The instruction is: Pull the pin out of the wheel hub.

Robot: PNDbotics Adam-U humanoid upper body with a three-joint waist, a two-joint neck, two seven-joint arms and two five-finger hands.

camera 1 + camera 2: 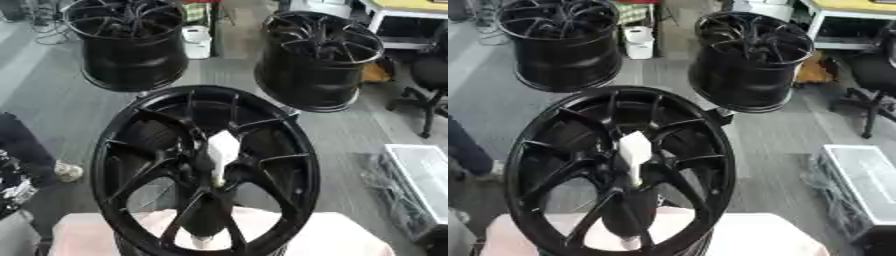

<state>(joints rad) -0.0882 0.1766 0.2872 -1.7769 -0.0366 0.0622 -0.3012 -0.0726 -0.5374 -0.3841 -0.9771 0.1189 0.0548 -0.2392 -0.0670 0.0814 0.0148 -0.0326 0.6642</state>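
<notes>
The pin [222,156], white, sits in the centre of the black wheel hub [206,172], which lies face up on the pale tabletop [350,237]. You have no robot hand visible. Two more black wheels [562,42] stand behind the hub.

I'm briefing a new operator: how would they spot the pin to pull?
Find the nearest black wheel hub, lying face up in front of two others. At its centre, where the spokes meet, sits the white pin. It is the only pale thing on the black wheel.
</notes>
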